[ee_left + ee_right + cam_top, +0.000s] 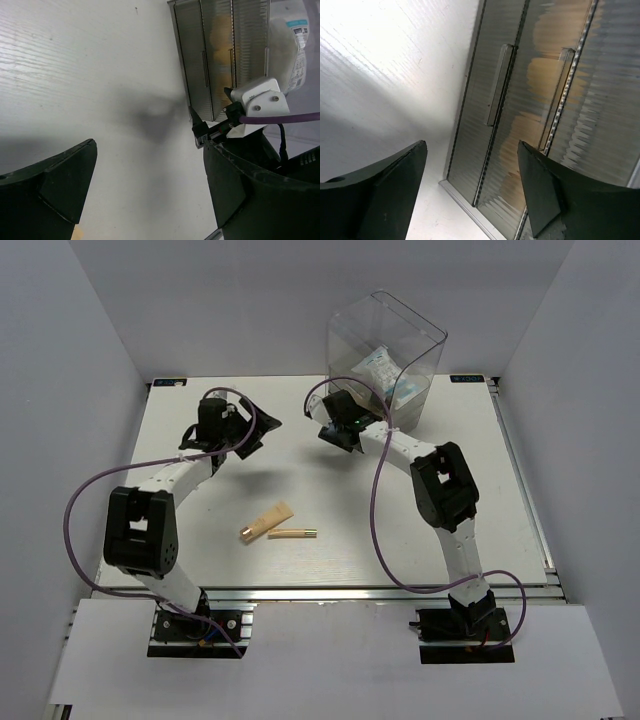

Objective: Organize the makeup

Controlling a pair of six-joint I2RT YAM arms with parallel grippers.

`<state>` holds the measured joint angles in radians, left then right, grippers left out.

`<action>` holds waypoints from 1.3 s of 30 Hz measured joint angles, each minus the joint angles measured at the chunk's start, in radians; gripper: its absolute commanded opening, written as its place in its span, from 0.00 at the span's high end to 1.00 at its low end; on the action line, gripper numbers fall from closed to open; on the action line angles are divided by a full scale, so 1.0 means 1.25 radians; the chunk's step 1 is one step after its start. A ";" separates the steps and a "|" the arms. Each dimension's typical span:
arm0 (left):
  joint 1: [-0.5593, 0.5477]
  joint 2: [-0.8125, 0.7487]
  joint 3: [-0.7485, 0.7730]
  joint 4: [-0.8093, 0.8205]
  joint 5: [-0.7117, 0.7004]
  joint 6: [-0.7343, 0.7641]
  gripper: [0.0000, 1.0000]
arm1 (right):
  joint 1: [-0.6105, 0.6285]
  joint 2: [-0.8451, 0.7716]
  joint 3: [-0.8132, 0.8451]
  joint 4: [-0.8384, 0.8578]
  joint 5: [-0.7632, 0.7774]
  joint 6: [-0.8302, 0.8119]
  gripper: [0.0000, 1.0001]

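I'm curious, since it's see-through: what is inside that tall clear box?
The clear box holds white blue-printed packets in its upper part. Behind the ribbed drawer fronts, blurred peach shapes show; the ribbing hides what and how many they are.

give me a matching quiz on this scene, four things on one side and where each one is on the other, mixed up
Things
1. beige tube
2. white packet
3. left end effector
4. right end effector

Places
a. open, close up to the ribbed drawer fronts
b. inside the open top of the clear drawer box
c. lying on the table beside the gold stick
d. open, over bare table to the left of the box

Pairs: 1-c, 2-b, 3-d, 4-a
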<state>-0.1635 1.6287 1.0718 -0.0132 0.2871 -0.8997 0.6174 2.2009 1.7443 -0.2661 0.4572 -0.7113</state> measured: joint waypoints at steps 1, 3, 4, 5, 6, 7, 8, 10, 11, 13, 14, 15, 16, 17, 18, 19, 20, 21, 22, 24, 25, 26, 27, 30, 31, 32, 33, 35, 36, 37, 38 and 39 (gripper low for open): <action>-0.005 0.013 0.007 0.002 0.004 -0.001 0.12 | 0.000 0.000 0.000 -0.001 0.000 0.000 0.22; -0.014 0.038 0.021 0.016 0.012 -0.006 0.22 | 0.000 0.000 0.000 -0.001 -0.009 0.001 0.28; -0.019 0.051 0.030 0.024 0.018 -0.010 0.33 | -0.001 -0.002 0.000 -0.002 -0.018 0.003 0.30; -0.024 0.063 0.036 0.035 0.024 -0.016 0.40 | -0.003 -0.005 0.000 -0.010 -0.035 0.006 0.37; -0.029 0.077 0.045 0.046 0.031 -0.020 0.48 | -0.006 -0.011 -0.001 -0.020 -0.062 0.009 0.43; -0.032 0.091 0.050 0.060 0.039 -0.024 0.55 | -0.008 -0.025 -0.008 -0.031 -0.101 0.013 0.52; -0.035 0.105 0.055 0.073 0.046 -0.033 0.68 | -0.010 -0.046 -0.020 -0.042 -0.143 0.015 0.77; -0.040 0.133 0.060 0.101 0.061 -0.051 0.72 | -0.016 -0.109 -0.057 -0.065 -0.227 0.013 1.00; -0.043 0.148 0.063 0.113 0.069 -0.059 0.72 | -0.018 -0.150 -0.079 -0.074 -0.266 0.014 1.00; -0.053 0.184 0.075 0.134 0.079 -0.079 0.71 | -0.027 -0.255 -0.145 -0.065 -0.341 0.017 1.00; -0.058 0.204 0.086 0.142 0.081 -0.089 0.67 | -0.031 -0.305 -0.180 -0.055 -0.379 0.019 1.00; -0.063 0.229 0.103 0.147 0.084 -0.101 0.65 | -0.039 -0.372 -0.232 -0.031 -0.430 0.022 1.00; -0.072 0.258 0.129 0.151 0.086 -0.113 0.64 | -0.055 -0.439 -0.292 0.005 -0.479 0.032 1.00; -0.083 0.292 0.164 0.154 0.087 -0.125 0.61 | -0.082 -0.519 -0.367 0.052 -0.532 0.048 1.00; -0.096 0.329 0.203 0.162 0.089 -0.133 0.59 | -0.106 -0.576 -0.417 0.083 -0.561 0.063 0.99; -0.109 0.361 0.238 0.169 0.091 -0.145 0.58 | -0.139 -0.644 -0.485 0.142 -0.591 0.082 0.98; -0.126 0.398 0.275 0.181 0.091 -0.160 0.57 | -0.171 -0.700 -0.539 0.178 -0.612 0.099 0.96; -0.140 0.425 0.300 0.189 0.091 -0.171 0.55 | -0.202 -0.747 -0.584 0.209 -0.627 0.116 0.96; -0.156 0.452 0.325 0.199 0.091 -0.184 0.54 | -0.222 -0.778 -0.613 0.228 -0.641 0.133 0.96; -0.179 0.502 0.368 0.225 0.091 -0.213 0.52 | -0.240 -0.808 -0.643 0.248 -0.667 0.168 0.95; -0.192 0.528 0.389 0.232 0.091 -0.227 0.52 | -0.244 -0.813 -0.649 0.256 -0.677 0.178 0.95; -0.201 0.552 0.410 0.241 0.091 -0.240 0.51 | -0.249 -0.815 -0.655 0.263 -0.685 0.192 0.94; -0.210 0.575 0.428 0.250 0.091 -0.252 0.50 | -0.251 -0.819 -0.662 0.266 -0.690 0.206 0.94; -0.220 0.625 0.459 0.283 0.089 -0.291 0.49 | -0.260 -0.826 -0.677 0.272 -0.699 0.235 0.93; -0.221 0.641 0.467 0.292 0.088 -0.305 0.48 | -0.263 -0.826 -0.678 0.274 -0.701 0.244 0.92; -0.221 0.651 0.472 0.300 0.084 -0.315 0.48 | -0.266 -0.826 -0.679 0.276 -0.701 0.251 0.92; -0.221 0.662 0.480 0.308 0.080 -0.325 0.48 | -0.269 -0.826 -0.680 0.276 -0.703 0.257 0.92; -0.221 0.679 0.496 0.319 0.073 -0.338 0.48 | -0.271 -0.826 -0.680 0.276 -0.704 0.268 0.92; -0.221 0.684 0.503 0.325 0.070 -0.343 0.48 | -0.273 -0.826 -0.680 0.276 -0.704 0.272 0.92; -0.221 0.686 0.505 0.329 0.068 -0.349 0.48 | -0.274 -0.826 -0.680 0.276 -0.704 0.274 0.92; -0.219 0.687 0.505 0.336 0.066 -0.356 0.47 | -0.274 -0.826 -0.680 0.276 -0.704 0.276 0.91; -0.219 0.687 0.506 0.345 0.064 -0.361 0.47 | -0.274 -0.826 -0.680 0.276 -0.704 0.277 0.92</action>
<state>-0.4366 2.4874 1.7042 0.4187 0.3668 -1.3514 0.2749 1.1690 0.8948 0.0784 -0.4229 -0.3645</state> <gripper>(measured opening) 0.523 0.083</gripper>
